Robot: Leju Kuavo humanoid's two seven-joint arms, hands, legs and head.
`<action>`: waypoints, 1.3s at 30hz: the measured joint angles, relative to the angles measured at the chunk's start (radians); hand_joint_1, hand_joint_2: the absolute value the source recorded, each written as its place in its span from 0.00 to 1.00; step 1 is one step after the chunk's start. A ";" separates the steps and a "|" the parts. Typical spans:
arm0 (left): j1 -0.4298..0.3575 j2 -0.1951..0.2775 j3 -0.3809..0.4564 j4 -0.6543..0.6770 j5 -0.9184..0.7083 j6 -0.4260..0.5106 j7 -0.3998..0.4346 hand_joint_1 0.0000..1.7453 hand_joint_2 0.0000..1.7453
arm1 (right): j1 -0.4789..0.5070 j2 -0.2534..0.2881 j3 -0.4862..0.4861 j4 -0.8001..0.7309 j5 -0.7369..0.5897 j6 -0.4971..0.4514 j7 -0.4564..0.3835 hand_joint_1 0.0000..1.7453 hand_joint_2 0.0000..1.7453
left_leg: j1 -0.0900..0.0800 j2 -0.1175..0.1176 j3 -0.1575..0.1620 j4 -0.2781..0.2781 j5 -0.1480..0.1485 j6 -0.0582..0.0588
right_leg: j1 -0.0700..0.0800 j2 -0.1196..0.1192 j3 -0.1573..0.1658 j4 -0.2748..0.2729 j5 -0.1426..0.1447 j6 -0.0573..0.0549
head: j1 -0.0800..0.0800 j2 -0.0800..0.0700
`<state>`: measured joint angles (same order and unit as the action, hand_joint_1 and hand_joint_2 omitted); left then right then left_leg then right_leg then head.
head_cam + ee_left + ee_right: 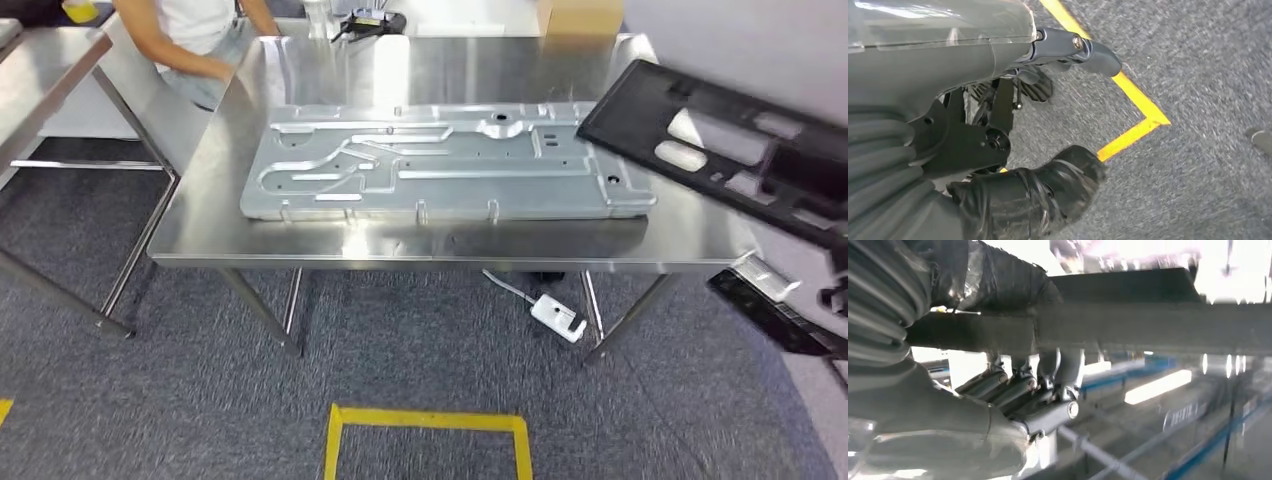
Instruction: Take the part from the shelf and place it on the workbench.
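I see my right hand [1013,390] gripping the black part [730,150]: in the right wrist view the thumb lies over the top of its edge and the fingers [998,385] curl up against the underside. From the head view the part hangs tilted in the air, its near corner just over the right end of the steel worktop [440,245], not resting on it. Away from those fingers, across the worktop's middle, lies a large grey pressed metal panel [440,165]. My left hand [1013,100] hangs over the grey carpet [1198,75] beside a yellow tape corner [1143,120]; it holds nothing, and its fingers [1038,87] look loosely apart. A person [200,35] sits at the far left corner of the worktop. A white power strip [557,315] lies on the floor underneath
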<state>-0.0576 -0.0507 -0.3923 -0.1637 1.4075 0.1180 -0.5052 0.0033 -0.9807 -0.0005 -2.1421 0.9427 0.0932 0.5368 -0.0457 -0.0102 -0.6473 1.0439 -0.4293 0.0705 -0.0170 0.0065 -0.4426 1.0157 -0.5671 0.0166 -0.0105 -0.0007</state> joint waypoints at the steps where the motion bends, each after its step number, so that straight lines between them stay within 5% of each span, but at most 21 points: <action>1: -0.001 0.000 0.000 0.000 0.000 -0.001 0.001 0.00 1.00 | -0.010 0.003 0.020 0.006 0.004 0.006 0.001 1.00 1.00 | 0.000 -0.001 0.019 -0.020 0.001 0.005 | -0.002 -0.002 0.003 0.009 0.002 0.004 | -0.001 0.000; 3: -0.003 0.002 0.000 0.000 -0.001 -0.004 0.004 0.00 1.00 | -0.040 0.005 0.054 0.015 0.014 0.015 0.001 1.00 1.00 | 0.008 -0.001 0.056 -0.046 -0.005 0.012 | -0.003 -0.003 -0.025 0.071 0.003 0.010 | 0.000 0.000; 6: -0.008 0.005 -0.001 0.000 -0.003 -0.010 0.006 0.00 1.00 | -0.080 0.011 0.107 0.028 0.027 0.028 -0.001 1.00 1.00 | 0.018 -0.003 0.094 -0.060 -0.026 0.011 | -0.010 -0.003 -0.149 0.234 -0.048 0.026 | 0.002 0.000; 8: -0.007 0.005 -0.004 0.000 -0.004 -0.013 0.007 0.00 1.00 | -0.095 0.016 0.140 0.035 0.032 0.035 -0.004 1.00 1.00 | 0.025 -0.009 0.121 -0.060 -0.049 0.002 | -0.021 -0.004 -0.207 0.257 -0.067 0.041 | 0.000 0.000; 9: -0.006 0.005 -0.005 0.000 -0.005 -0.014 0.008 0.00 1.00 | -0.104 0.019 0.155 0.039 0.034 0.037 -0.005 1.00 1.00 | 0.031 -0.011 0.138 -0.058 -0.063 -0.004 | -0.027 -0.005 -0.216 0.227 -0.046 0.049 | 0.001 0.000; 12: -0.004 0.008 -0.009 0.000 -0.005 -0.015 0.008 0.00 1.00 | -0.130 0.029 0.196 0.049 0.040 0.041 -0.006 1.00 1.00 | 0.042 -0.016 0.174 -0.044 -0.111 -0.031 | -0.040 -0.010 -0.217 0.071 0.109 0.067 | 0.008 0.000; 14: -0.006 0.010 -0.013 0.000 -0.006 -0.016 0.008 0.00 1.00 | -0.140 0.037 0.225 0.056 0.042 0.045 -0.009 1.00 1.00 | 0.042 -0.016 0.171 -0.038 -0.130 -0.048 | -0.037 -0.012 -0.229 0.040 0.153 0.051 | 0.014 0.000; 18: -0.009 0.011 -0.020 0.000 -0.014 -0.022 0.008 0.00 1.00 | -0.178 0.048 0.272 0.060 0.063 0.052 -0.024 1.00 1.00 | 0.044 -0.010 0.178 -0.020 -0.155 -0.072 | -0.035 -0.009 -0.217 0.041 0.135 0.008 | 0.007 0.000; 21: -0.013 0.013 -0.025 0.000 -0.019 -0.027 0.009 0.00 1.00 | -0.221 0.065 0.324 0.060 0.090 0.068 -0.035 1.00 1.00 | 0.048 -0.004 0.077 0.142 -0.200 -0.079 | -0.027 -0.008 -0.184 0.038 0.112 -0.008 | -0.001 0.000; 23: -0.012 0.014 -0.028 0.000 -0.021 -0.028 0.011 0.00 1.00 | -0.233 0.078 0.363 0.060 0.105 0.079 -0.042 1.00 1.00 | 0.048 -0.003 0.000 0.219 -0.219 -0.077 | -0.020 -0.009 -0.156 0.037 0.089 -0.012 | -0.001 0.000; 25: -0.008 0.014 -0.030 0.000 -0.022 -0.028 0.013 0.00 1.00 | -0.247 0.090 0.402 0.060 0.118 0.086 -0.050 1.00 1.00 | 0.045 -0.002 -0.026 0.176 -0.170 -0.068 | -0.012 -0.008 -0.118 0.036 0.062 -0.014 | -0.001 0.000; 27: -0.003 0.016 -0.031 0.000 -0.023 -0.028 0.014 0.00 1.00 | -0.265 0.103 0.434 0.060 0.130 0.091 -0.054 1.00 1.00 | 0.038 -0.003 -0.018 0.075 -0.065 -0.049 | -0.007 -0.008 -0.084 0.032 0.038 -0.013 | 0.002 0.000; 28: -0.002 0.018 -0.032 0.000 -0.023 -0.028 0.015 0.00 1.00 | -0.274 0.110 0.448 0.060 0.134 0.094 -0.054 1.00 1.00 | 0.032 -0.004 -0.015 0.046 -0.035 -0.038 | -0.006 -0.006 -0.071 0.027 0.030 -0.011 | 0.005 0.000; 29: -0.002 0.020 -0.033 0.000 -0.023 -0.028 0.016 0.00 1.00 | -0.280 0.118 0.461 0.060 0.137 0.097 -0.055 1.00 1.00 | 0.027 -0.005 -0.009 0.027 -0.017 -0.030 | -0.007 -0.005 -0.062 0.023 0.023 -0.006 | 0.005 0.000; 33: -0.004 0.023 -0.040 0.000 -0.029 -0.028 0.019 0.00 1.00 | -0.303 0.140 0.505 0.059 0.147 0.102 -0.066 1.00 1.00 | 0.025 -0.007 0.042 -0.020 -0.018 -0.016 | -0.007 -0.006 -0.038 0.047 0.015 0.010 | 0.002 0.000; 35: -0.007 0.023 -0.042 0.000 -0.032 -0.028 0.021 0.00 1.00 | -0.319 0.150 0.526 0.059 0.154 0.104 -0.071 1.00 1.00 | 0.029 -0.006 0.063 -0.031 -0.025 -0.010 | -0.008 -0.009 -0.081 0.124 -0.012 0.015 | 0.002 0.000; 37: -0.009 0.023 -0.046 0.000 -0.034 -0.028 0.021 0.00 1.00 | -0.326 0.160 0.551 0.059 0.158 0.108 -0.074 1.00 1.00 | 0.030 -0.007 0.075 -0.031 -0.037 -0.006 | -0.008 -0.008 -0.163 0.236 -0.048 0.021 | 0.003 0.000; 39: -0.009 0.023 -0.048 0.000 -0.035 -0.028 0.022 0.00 1.00 | -0.329 0.171 0.575 0.059 0.159 0.111 -0.077 1.00 1.00 | 0.032 -0.010 0.091 -0.029 -0.052 -0.009 | -0.012 -0.008 -0.219 0.275 -0.041 0.027 | 0.002 0.000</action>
<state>-0.0662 -0.0273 -0.4404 -0.1640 1.3728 0.0896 -0.4830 -0.3257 -0.8099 0.5744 -2.0832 1.1022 0.2043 0.4595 -0.0137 -0.0200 -0.5558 1.0150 -0.4809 0.0616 -0.0289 -0.0013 -0.6615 1.2911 -0.6085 0.0434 -0.0081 -0.0008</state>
